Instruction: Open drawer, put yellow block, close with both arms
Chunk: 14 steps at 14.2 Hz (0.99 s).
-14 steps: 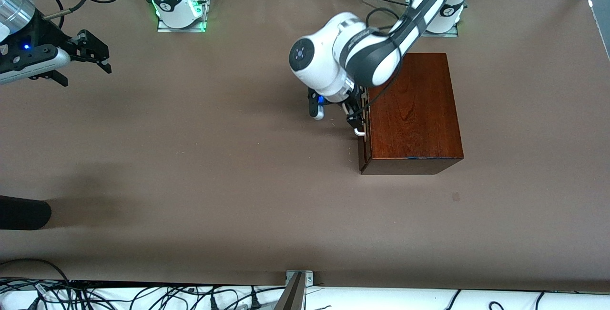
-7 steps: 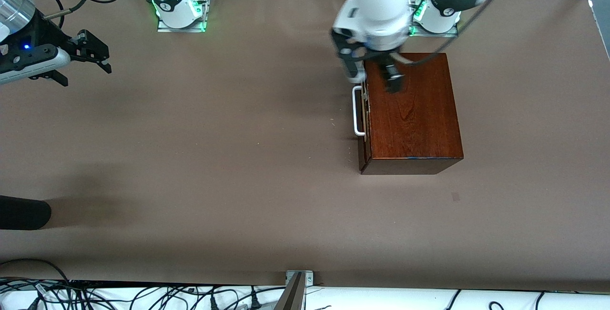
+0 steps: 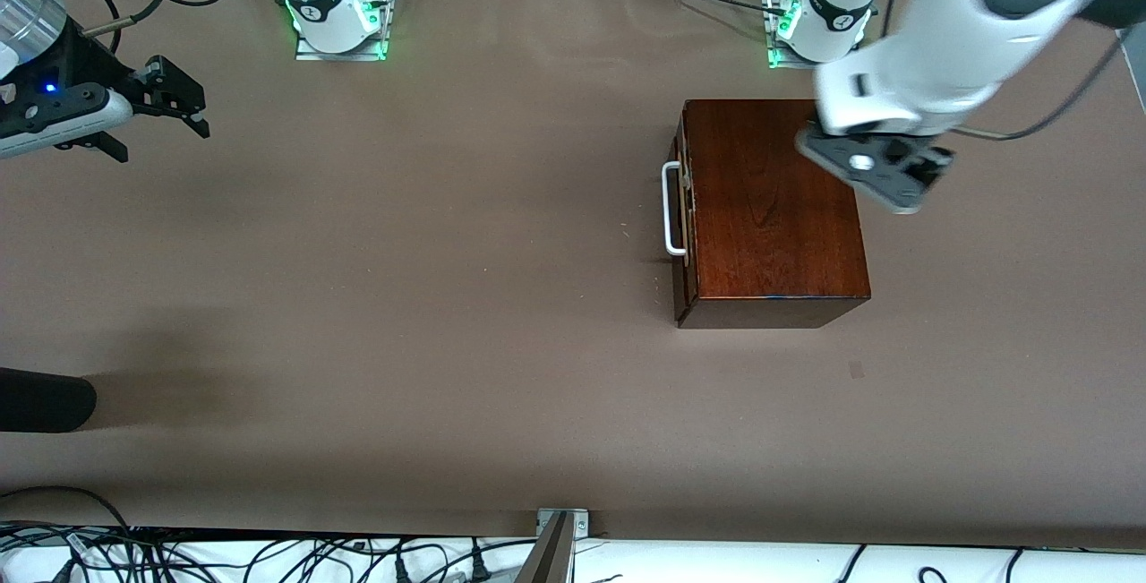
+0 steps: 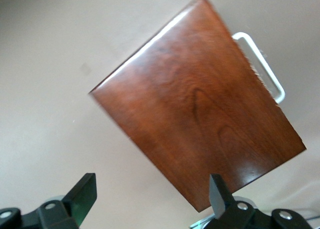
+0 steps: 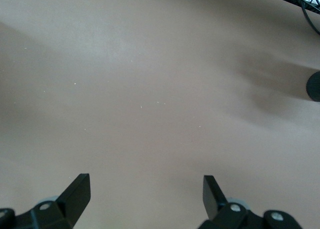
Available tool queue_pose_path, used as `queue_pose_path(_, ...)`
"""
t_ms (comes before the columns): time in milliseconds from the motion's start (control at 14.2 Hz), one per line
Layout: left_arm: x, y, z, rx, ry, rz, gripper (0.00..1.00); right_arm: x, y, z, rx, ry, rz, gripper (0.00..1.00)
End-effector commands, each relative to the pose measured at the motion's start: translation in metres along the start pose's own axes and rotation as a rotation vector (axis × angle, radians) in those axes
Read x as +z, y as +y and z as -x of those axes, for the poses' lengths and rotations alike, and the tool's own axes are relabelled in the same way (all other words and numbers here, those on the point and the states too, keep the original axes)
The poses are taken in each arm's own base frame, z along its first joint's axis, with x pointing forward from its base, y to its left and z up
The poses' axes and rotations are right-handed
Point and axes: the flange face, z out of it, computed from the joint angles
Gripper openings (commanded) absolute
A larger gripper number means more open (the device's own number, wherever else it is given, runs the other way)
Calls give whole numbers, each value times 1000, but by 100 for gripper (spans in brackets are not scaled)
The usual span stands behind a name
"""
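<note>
Surroundings: the brown tabletop [image 3: 448,296] carries only the dark wooden box [image 3: 770,207]; a black rounded object [image 3: 45,399] pokes in at the right arm's end, nearer the front camera, and cables [image 3: 269,561] run along the near edge off the tabletop
Obstruction: nothing stands in front of the drawer's face; the tabletop there lies bare toward the right arm's end
Drawer: the drawer [image 3: 684,207] sits pushed into the box, its front flush with the box's side, at the left arm's end of the tabletop, near the left arm's base [image 3: 819,19]
Facing: the drawer front and its white handle [image 3: 670,209] face the right arm's end; the handle bar runs from farther to nearer the front camera, as does the box's longer side
Left gripper: the left gripper [image 3: 882,173] hangs in the air over the box's edge toward the left arm's end, fingers [image 4: 82,196] spread wide and holding nothing; the left wrist view looks down on the box top
Right gripper: the right gripper [image 3: 175,99] waits over the right arm's end of the tabletop, fingers [image 5: 75,191] apart and empty
Yellow block: not seen in any view
</note>
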Motion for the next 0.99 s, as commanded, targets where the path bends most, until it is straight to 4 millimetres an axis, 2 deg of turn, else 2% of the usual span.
queue_pose_path(0,-17,-47,39,-180,76,72,100,-5,1,0,5,-8,15,100)
queue_pose_path(141,-20,-84,65,-281,169,74,100,-5,1,0,5,-8,15,100)
queue_pose_path(352,-23,-115,103,-445,226,68,100,-5,2,0,7,-8,15,100)
queue_pose_path(563,-10,-118,119,-491,178,82,100,-5,1,0,5,-8,15,100)
queue_pose_path(704,3,-117,121,-490,127,93,100,-5,1,0,5,-8,15,100)
queue_pose_path(915,5,-116,121,-488,121,94,100,-5,1,0,5,-8,15,100)
